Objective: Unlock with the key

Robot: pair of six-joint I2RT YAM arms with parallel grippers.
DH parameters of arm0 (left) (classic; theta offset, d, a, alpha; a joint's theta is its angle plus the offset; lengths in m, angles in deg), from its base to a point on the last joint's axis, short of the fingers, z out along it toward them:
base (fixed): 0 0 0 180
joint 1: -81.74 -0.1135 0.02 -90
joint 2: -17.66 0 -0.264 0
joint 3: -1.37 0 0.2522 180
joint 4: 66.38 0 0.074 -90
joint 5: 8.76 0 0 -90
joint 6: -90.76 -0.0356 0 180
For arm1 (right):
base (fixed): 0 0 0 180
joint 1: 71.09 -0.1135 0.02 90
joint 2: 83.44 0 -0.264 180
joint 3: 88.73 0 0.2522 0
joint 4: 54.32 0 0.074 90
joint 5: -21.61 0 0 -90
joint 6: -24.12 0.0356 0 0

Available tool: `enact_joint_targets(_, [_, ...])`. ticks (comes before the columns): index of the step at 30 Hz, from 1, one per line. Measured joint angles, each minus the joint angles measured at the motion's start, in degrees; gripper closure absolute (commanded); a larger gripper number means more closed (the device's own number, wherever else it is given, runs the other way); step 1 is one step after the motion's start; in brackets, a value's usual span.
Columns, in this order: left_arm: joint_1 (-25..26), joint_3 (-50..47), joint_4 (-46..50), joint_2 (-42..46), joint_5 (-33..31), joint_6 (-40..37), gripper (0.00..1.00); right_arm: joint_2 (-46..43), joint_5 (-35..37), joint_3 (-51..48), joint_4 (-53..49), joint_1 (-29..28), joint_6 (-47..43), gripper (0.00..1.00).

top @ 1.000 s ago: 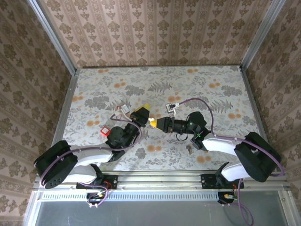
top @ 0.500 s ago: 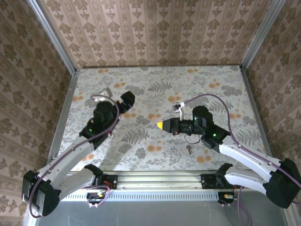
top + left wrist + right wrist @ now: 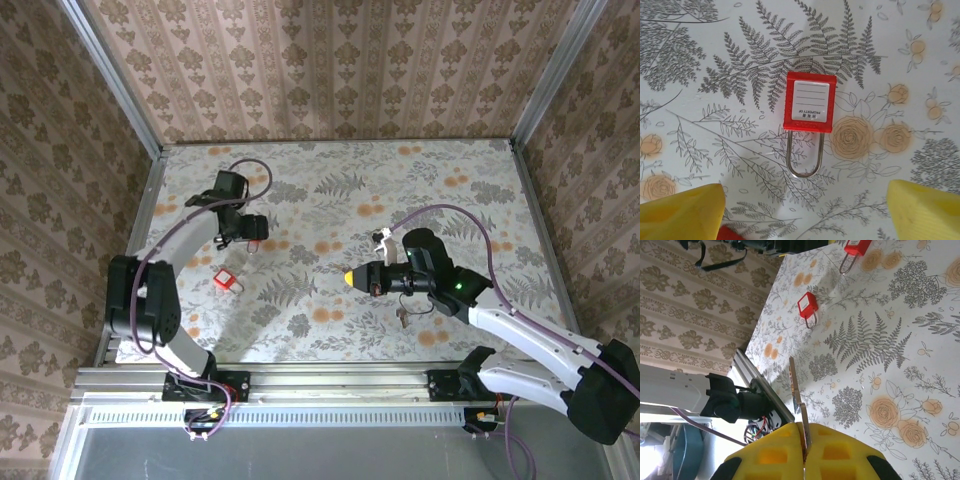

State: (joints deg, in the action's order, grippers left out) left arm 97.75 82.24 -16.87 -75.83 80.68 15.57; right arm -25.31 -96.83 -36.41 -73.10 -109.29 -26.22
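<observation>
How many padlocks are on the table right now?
2. One padlock lies left of centre on the table. The other is farther back, slightly right of it. The arms could be hiding more.

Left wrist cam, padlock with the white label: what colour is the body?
Red. The padlock shows best in the left wrist view.

Top camera overlooks the table [image 3: 400,180]; left wrist camera faces a padlock [image 3: 807,101] closely.

White-shelled arms [image 3: 520,335] with black joints [image 3: 140,300], purple cables [image 3: 455,212], a green light [image 3: 459,285]; yellow-padded left tool [image 3: 805,212] and right tool [image 3: 804,442].
</observation>
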Motion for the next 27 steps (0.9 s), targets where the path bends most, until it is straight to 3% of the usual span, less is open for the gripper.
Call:
enact_joint_targets(11, [2.14,9.05,1.90,-15.32,-1.36,-5.03,0.31,1.25,0.90,0.74,-0.59,0.00,-0.72,1.00])
enact_joint_targets(27, [2.23,9.05,1.31,-17.07,-6.23,-5.46,0.37,1.25,1.11,0.74,-0.59,0.00,-0.72,1.00])
